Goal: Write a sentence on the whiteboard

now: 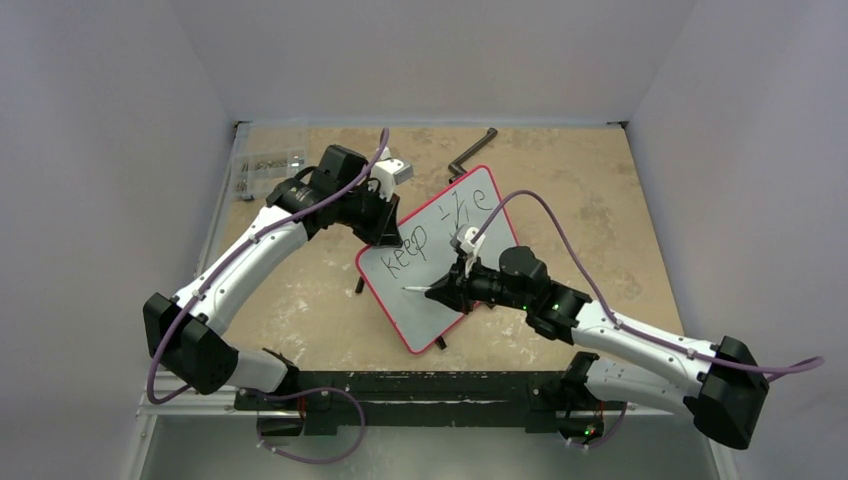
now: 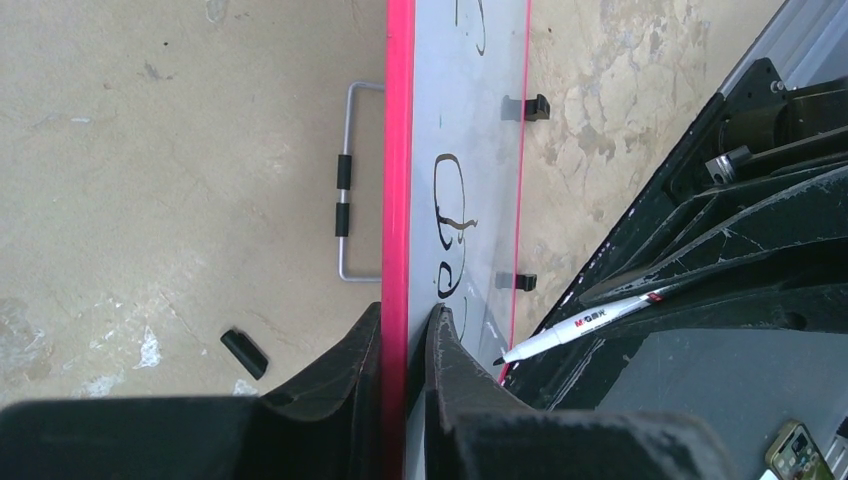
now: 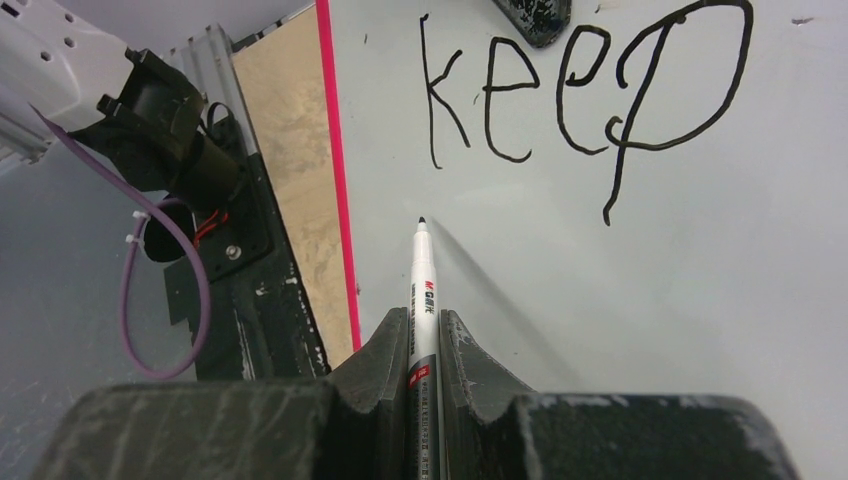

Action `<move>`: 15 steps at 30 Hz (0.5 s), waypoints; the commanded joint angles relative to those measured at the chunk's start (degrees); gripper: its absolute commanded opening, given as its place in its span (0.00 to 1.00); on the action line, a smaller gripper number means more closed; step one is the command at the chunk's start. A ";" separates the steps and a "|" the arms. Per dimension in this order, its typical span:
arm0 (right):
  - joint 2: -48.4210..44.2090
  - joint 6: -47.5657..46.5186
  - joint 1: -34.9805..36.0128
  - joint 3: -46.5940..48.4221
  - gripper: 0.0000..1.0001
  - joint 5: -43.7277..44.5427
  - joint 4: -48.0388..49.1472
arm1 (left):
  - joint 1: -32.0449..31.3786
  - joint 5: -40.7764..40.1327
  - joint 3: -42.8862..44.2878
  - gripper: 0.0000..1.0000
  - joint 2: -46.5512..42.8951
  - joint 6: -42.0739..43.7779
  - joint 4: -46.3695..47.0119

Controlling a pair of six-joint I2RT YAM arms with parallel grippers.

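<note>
At the middle of the desk [image 1: 300, 320] the whiteboard [image 1: 395, 280] sits on a diagonal, its red rim facing all sides and small black feet [image 2: 527, 107] showing along one edge. It is tipped up. The left gripper [image 2: 405, 315] is clamped on the board's rim at the far-left side, one finger on each face of the board. The right gripper [image 3: 424, 318] is closed around a white marker [image 3: 421, 270] with a black tip, which points at the blank surface just below the "k". Whether the tip touches the board cannot be told. The sentence [image 3: 510, 88] so far reads "keep" in black, with further letters beyond it that look like "the" in the top view. A wire handle with two black grips [image 2: 345, 195] lies just beside the board. A small black piece [image 2: 244, 353] lies near it. A dark crank handle [image 1: 472, 152] rests by the far edge.
</note>
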 commanded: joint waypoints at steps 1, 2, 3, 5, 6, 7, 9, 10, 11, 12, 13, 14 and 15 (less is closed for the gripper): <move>1.25 -1.13 0.31 3.40 0.00 2.39 4.24 | 1.30 -20.63 -3.07 0.00 2.20 6.66 -5.75; 1.81 -1.14 0.29 3.62 0.00 2.67 4.32 | 1.30 -20.55 -3.09 0.00 2.11 6.70 -5.73; 2.09 -1.15 0.31 3.73 0.00 2.93 4.40 | 1.29 -20.54 -3.06 0.00 2.11 6.66 -5.76; 2.90 -1.12 0.34 4.00 0.00 3.04 4.66 | 1.30 -20.54 -3.09 0.00 2.06 6.61 -5.76; 3.18 -1.19 0.35 4.09 0.00 2.87 4.81 | 1.31 -20.52 -3.09 0.00 2.06 6.68 -5.75; 3.53 -1.21 0.34 4.13 0.00 2.83 4.90 | 1.30 -20.59 -3.09 0.00 2.03 6.68 -5.75; 4.15 -1.34 0.33 4.18 0.00 2.67 4.96 | 1.30 -20.54 -3.09 0.00 1.93 6.61 -5.68; 4.42 -1.29 0.39 4.14 0.00 2.58 4.91 | 1.36 -20.54 -3.09 0.00 1.89 6.60 -5.74; 4.68 -1.39 0.40 4.14 0.00 2.52 4.87 | 1.38 -20.54 -3.09 0.00 1.77 6.58 -5.70; 4.87 -1.41 0.40 4.12 0.00 2.36 4.82 | 1.43 -20.54 -3.09 0.00 1.83 6.61 -5.70; 5.06 -1.47 0.36 4.04 0.00 2.23 4.79 | 1.40 -20.46 -3.09 0.00 1.80 6.64 -5.71; 5.18 -1.44 0.35 3.93 0.00 2.14 4.78 | 1.39 -20.41 -3.09 0.00 1.82 6.69 -5.70; 5.35 -1.46 0.35 3.89 0.00 1.98 4.66 | 1.39 -20.44 -3.09 0.00 1.80 6.58 -5.71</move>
